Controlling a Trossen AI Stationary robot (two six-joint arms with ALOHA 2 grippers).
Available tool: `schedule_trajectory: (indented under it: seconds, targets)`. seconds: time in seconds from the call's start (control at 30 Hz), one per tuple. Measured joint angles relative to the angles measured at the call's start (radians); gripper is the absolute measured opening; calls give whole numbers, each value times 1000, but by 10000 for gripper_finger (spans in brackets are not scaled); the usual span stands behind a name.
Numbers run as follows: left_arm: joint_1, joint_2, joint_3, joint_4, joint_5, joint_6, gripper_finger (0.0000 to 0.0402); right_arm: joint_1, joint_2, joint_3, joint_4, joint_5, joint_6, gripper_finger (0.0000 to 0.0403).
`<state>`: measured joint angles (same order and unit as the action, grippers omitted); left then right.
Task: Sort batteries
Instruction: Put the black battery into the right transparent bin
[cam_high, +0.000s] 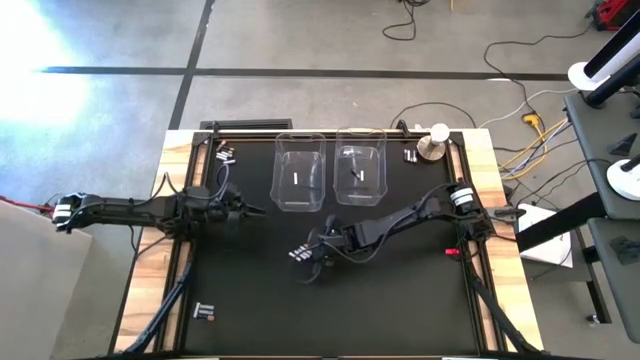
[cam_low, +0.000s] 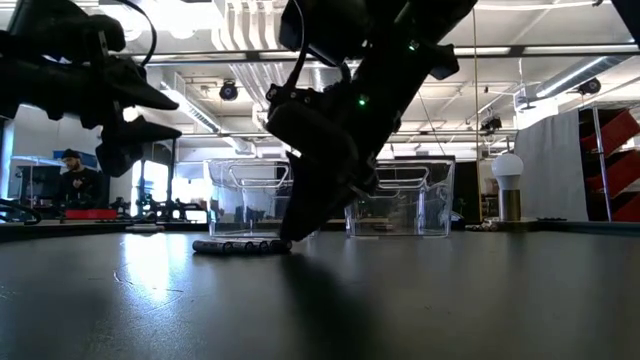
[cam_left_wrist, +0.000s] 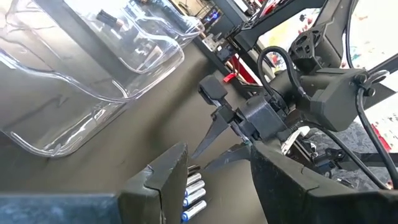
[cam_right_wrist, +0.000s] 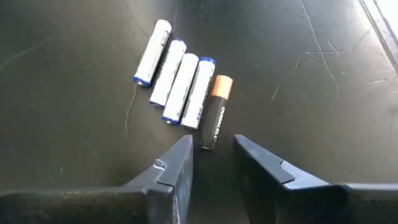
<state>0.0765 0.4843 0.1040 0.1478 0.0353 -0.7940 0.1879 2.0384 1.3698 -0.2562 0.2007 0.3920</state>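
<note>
Batteries (cam_right_wrist: 186, 93): row of five on desk (cam_high: 400, 300), in front of left clear bin (cam_high: 299, 172). Right hand (cam_right_wrist: 211, 155) released, fingers either side of dark battery (cam_right_wrist: 214, 118). Left hand (cam_high: 258, 211) w/ fingers apart, beside that bin.

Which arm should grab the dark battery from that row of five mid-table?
Right. The right gripper is open, low over the mat with the dark battery just ahead of its fingertips. The left gripper hovers farther off beside the left bin.

clear bins (cam_high: 299, 175) (cam_high: 360, 172) side by side | white-ball stand (cam_high: 434, 144) right of them
</note>
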Motion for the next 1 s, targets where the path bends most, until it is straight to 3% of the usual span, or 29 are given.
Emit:
schedule_trajectory:
  seconds: [0.8, 1.0]
  targets:
    - [0, 31, -1, 5, 0, 0, 155, -12, 66, -20, 61, -48, -104, 38]
    - [0, 31, -1, 4, 0, 0, 155, -15, 50, 43, -25, -48, -100, 24]
